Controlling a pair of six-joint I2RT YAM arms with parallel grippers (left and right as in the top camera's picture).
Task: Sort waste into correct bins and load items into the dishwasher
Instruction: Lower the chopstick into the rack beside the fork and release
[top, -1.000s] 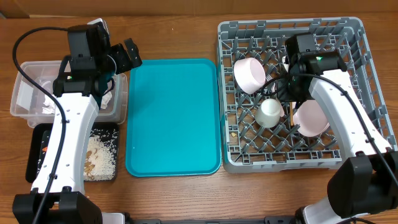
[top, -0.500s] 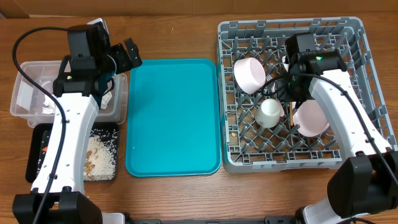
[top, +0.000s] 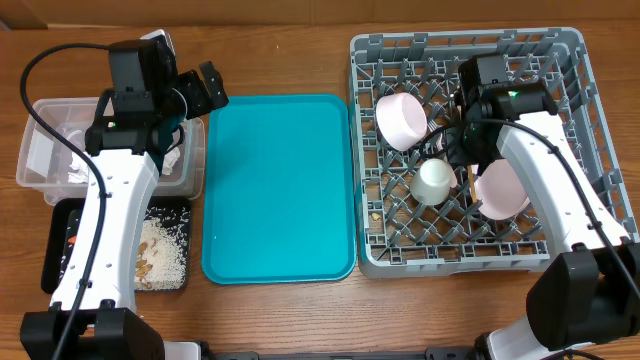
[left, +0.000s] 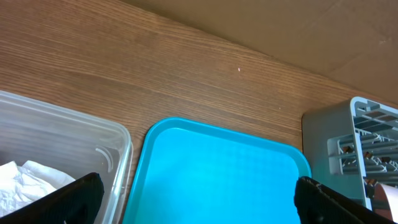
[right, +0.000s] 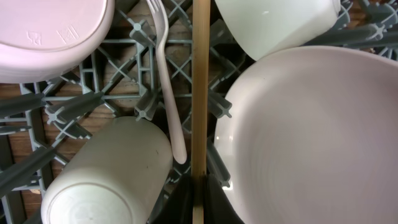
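My right gripper (right: 200, 198) is shut on the thin wooden stick (right: 200, 87), above the dishes in the grey dishwasher rack (top: 560, 60). The stick runs between the white fork (right: 166, 93) and the pale pink plate (right: 311, 137). A white cup (right: 106, 174) lies on its side to the left, and bowls (right: 50, 31) stand above. In the overhead view the right gripper (top: 462, 158) sits between the cup (top: 434, 182) and the plate (top: 500, 190). My left gripper (top: 203, 92) hangs open and empty between the clear tub (top: 40, 150) and the teal tray.
The flat teal tray (top: 280, 190) lies in the middle of the table. White napkins (top: 75, 165) fill the clear tub. The black tray (top: 60, 215) below it holds pale food scraps (top: 160, 250). The left wrist view shows the tub wall (left: 74, 137) and the rack corner (left: 357, 149).
The right gripper and its stick have not moved. The left arm has not moved.
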